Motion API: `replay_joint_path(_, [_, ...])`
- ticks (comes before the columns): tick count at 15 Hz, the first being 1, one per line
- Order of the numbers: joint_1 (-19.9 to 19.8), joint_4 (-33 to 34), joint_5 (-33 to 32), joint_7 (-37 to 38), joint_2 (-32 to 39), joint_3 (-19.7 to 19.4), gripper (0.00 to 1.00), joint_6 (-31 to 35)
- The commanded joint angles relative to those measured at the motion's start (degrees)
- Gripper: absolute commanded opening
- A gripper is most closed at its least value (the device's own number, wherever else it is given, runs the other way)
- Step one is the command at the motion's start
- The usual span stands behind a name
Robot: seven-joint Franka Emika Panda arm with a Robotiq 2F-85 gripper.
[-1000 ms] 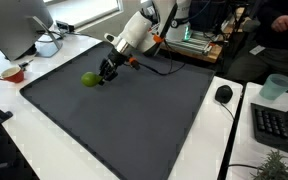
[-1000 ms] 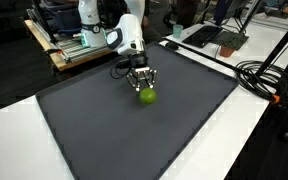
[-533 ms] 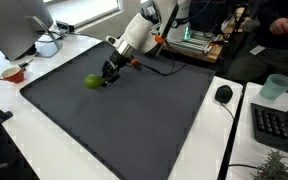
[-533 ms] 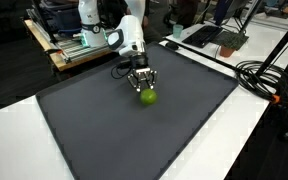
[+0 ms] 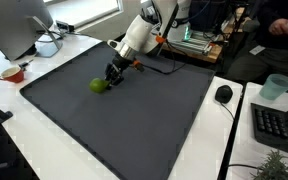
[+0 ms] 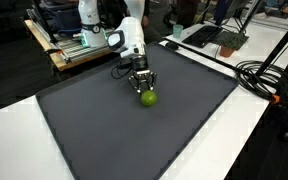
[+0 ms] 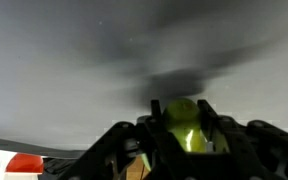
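A small round green fruit (image 5: 98, 86) sits at the tip of my gripper (image 5: 108, 80), near the far left part of a dark grey mat (image 5: 134, 130). It also shows in an exterior view (image 6: 147, 97) just below the gripper (image 6: 144, 88). In the wrist view the fruit (image 7: 184, 125) sits between the two black fingers of the gripper (image 7: 182, 120), which close on its sides. It is at or just above the mat (image 6: 134, 140); I cannot tell whether it touches.
A monitor (image 5: 19, 25) and a red mug (image 5: 12, 73) stand on the white table left of the mat. A mouse (image 5: 223, 94), a cup (image 5: 276, 87) and a keyboard (image 5: 279, 125) lie to the right. Black cables (image 6: 269, 75) run beside the mat.
The gripper and the green fruit have moved together a little across the mat, away from its left edge in an exterior view.
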Motion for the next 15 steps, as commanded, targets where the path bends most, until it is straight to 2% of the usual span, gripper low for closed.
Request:
replay_joint_path(1, [0.0, -0.18, -3.75, 2.19, 0.89, -0.81, 0.16, -1.52])
replay_joint_path(2, [0.0, -0.26, -4.39, 2.69, 1.05, -0.87, 0.23, -1.83])
replay_joint_path(3, [0.0, -0.27, -4.78, 2.99, 1.09, -0.95, 0.65, -1.9])
replay_joint_path(5, [0.0, -0.27, -5.32, 3.55, 1.14, -1.16, 0.66, -2.26])
replay_joint_path(10, [0.0, -2.84, -6.9, 4.14, 4.63, -1.93, 0.98, -2.48])
replay_joint_path(15, [0.03, -13.32, -21.77, 4.7, 19.31, -5.96, 1.0, -0.99])
